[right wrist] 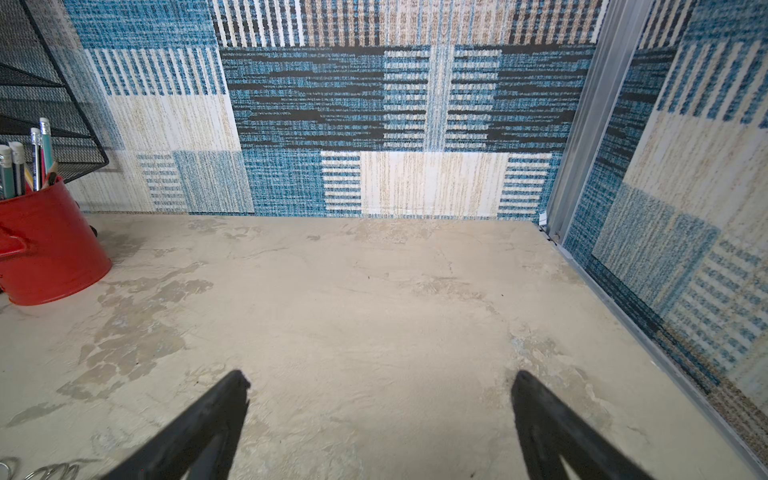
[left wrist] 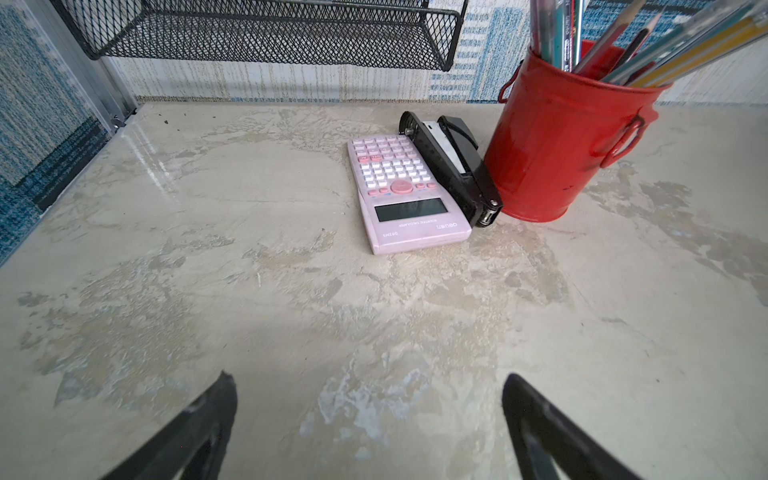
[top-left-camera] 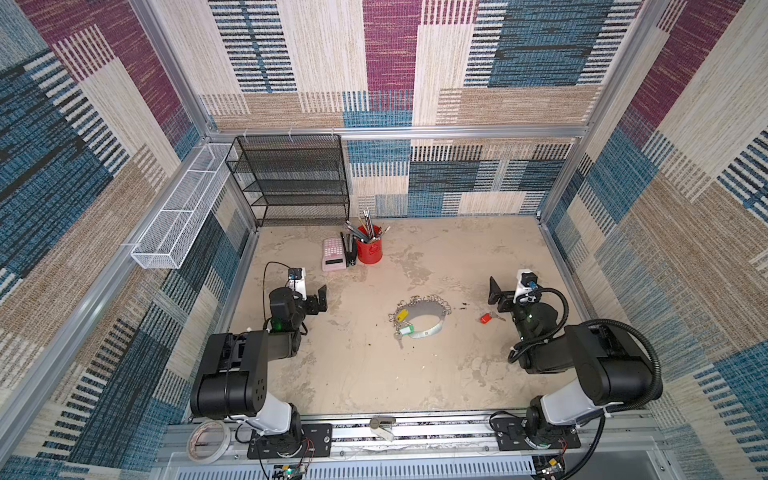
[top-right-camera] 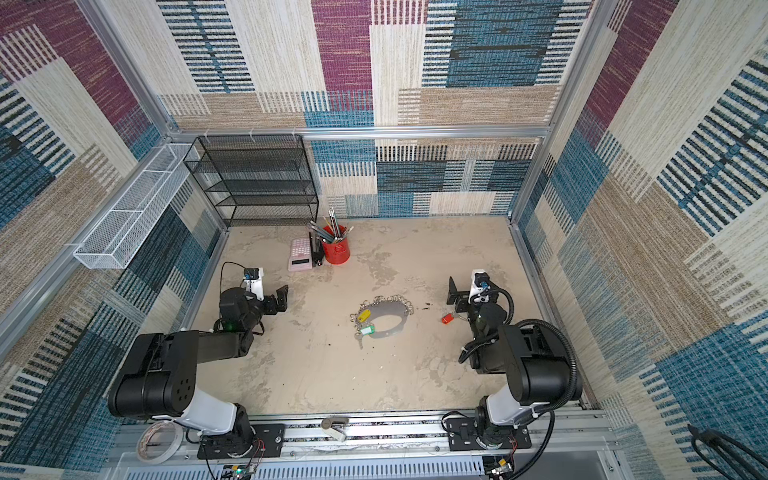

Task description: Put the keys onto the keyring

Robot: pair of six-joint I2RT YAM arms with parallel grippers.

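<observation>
Nearest, the left end effector [left wrist: 368, 380] and right end effector [right wrist: 380, 378] hover over bare bench [top-left-camera: 353, 374], spread wide, empty. Keyring [top-left-camera: 428, 309] lies mid-bench, yellow key [top-left-camera: 401, 316] and green key [top-left-camera: 405, 331] touching it; red key [top-left-camera: 486, 318] lies loose by the right end effector. Nothing looks begun; next, pinch that flat key.

We see a beige table [top-left-camera: 374, 374] mottled with grey patches, and walls [top-left-camera: 519, 62] patched in blue, magenta, tan and cream, many blocks striped. The keyring [top-left-camera: 428, 309] is a grey band edged in silver. By it we find a yellow tag [top-left-camera: 401, 316] and a green tag [top-left-camera: 404, 331], and apart from them a red tag [top-left-camera: 486, 318]. The pencil pot [top-left-camera: 369, 249] is red, the calculator [top-left-camera: 333, 254] pink, the stapler [left wrist: 457, 166] black, the mesh rack [top-left-camera: 291, 178] black, the wire basket [top-left-camera: 183, 216] white. The left tool [left wrist: 370, 378] and right tool [right wrist: 380, 374] are black.
</observation>
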